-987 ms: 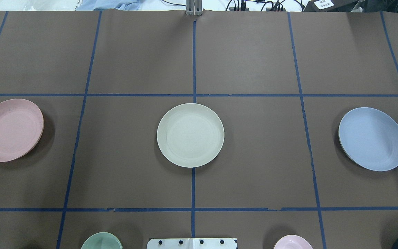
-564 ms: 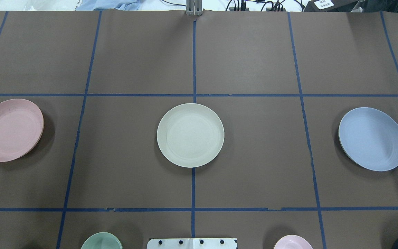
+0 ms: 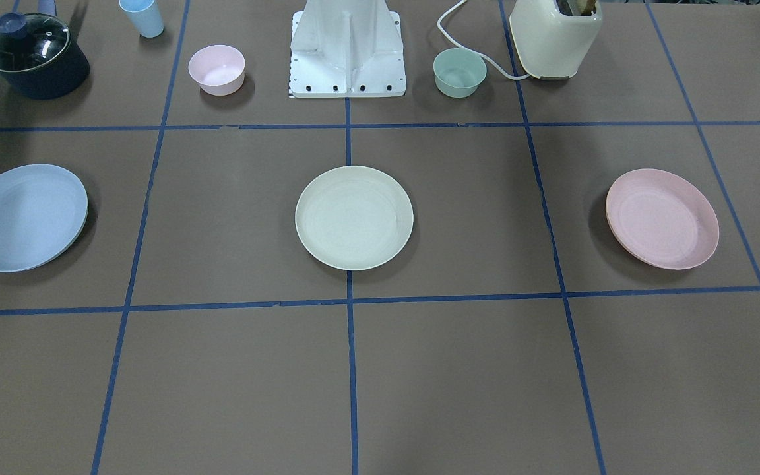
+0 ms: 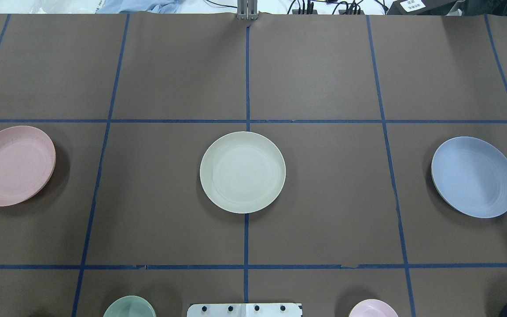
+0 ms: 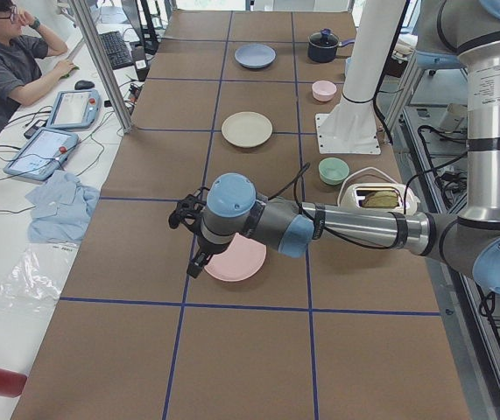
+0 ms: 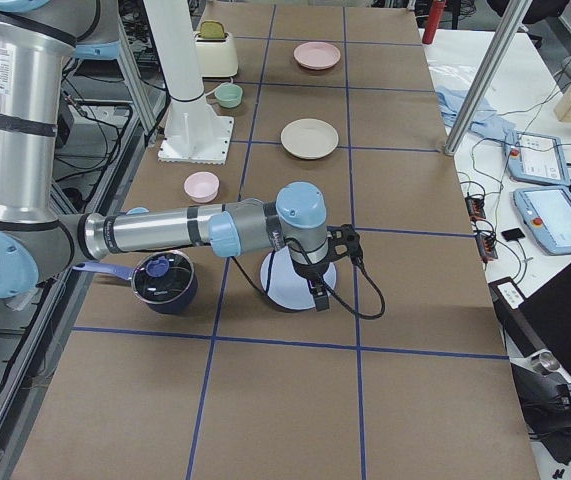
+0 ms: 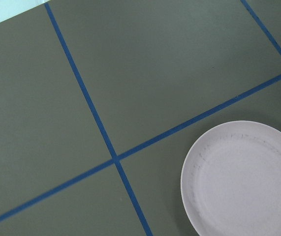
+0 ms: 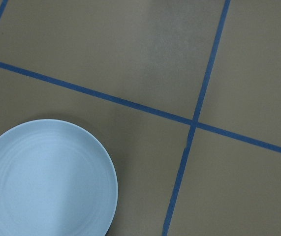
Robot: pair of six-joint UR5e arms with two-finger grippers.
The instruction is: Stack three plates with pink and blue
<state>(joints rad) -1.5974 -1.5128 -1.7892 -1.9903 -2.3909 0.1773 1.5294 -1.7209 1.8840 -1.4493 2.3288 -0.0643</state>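
a robotics lab: a brown table [image 4: 324, 66] taped into a blue grid, robot arms [image 5: 363, 229] over it, a man [image 5: 4, 66] with control tablets [image 5: 44, 150] along one long edge.

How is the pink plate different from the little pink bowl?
The pink plate is wide and shallow; the pink bowl is smaller and deeper. The plate lies on the robot's left; the bowl sits on its right, nearer the base. Both are pale pink, round, empty.
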